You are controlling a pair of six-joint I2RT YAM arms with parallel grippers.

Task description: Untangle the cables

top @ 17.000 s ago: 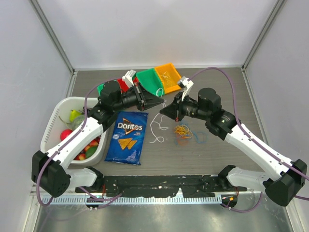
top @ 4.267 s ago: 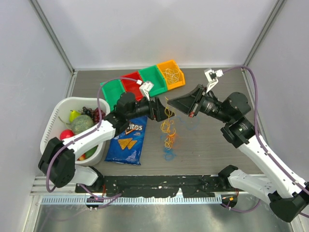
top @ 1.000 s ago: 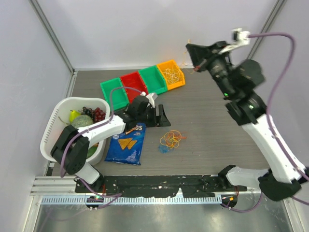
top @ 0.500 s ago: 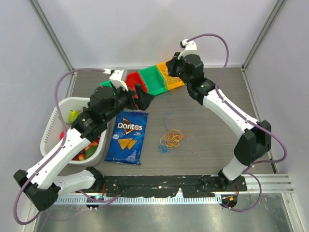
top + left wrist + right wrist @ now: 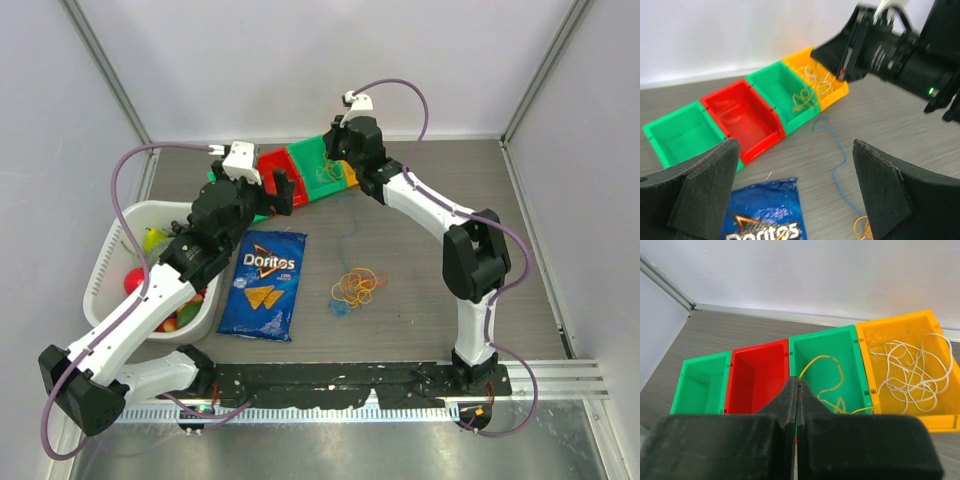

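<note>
The right tool [image 5: 797,386] has its two fingers pressed flat together. It is poised above the row of four bins near the far edge of the bench [image 5: 420,330], with its tips over the seam between the red bin [image 5: 757,372] and the inner green bin [image 5: 812,347]. A yellow cable [image 5: 839,371] lies looped inside that green bin, one end rising close to the fingertips (whether the tool actually pinches it cannot be told). Next along, toward the right edge, the orange bin [image 5: 900,322] holds loose white cables [image 5: 910,371]. At the other end of the row sits a second green bin [image 5: 700,385]. The left tool [image 5: 795,150] is spread wide and grips nothing. It hangs above the bench on the near side of the red bin, facing the right tool. From in front of the orange bin a thin blue cable [image 5: 348,235] trails across the bench toward the near edge. Beyond it the remaining tangle [image 5: 355,287] of orange, yellow and blue loops rests around the middle of the bench, well apart from both tools. Toward the left edge from the tangle lies a blue Doritos bag [image 5: 263,283]. Against the left edge stands a white basket [image 5: 103,262] of fruit and vegetables, with the left arm passing over it.
</note>
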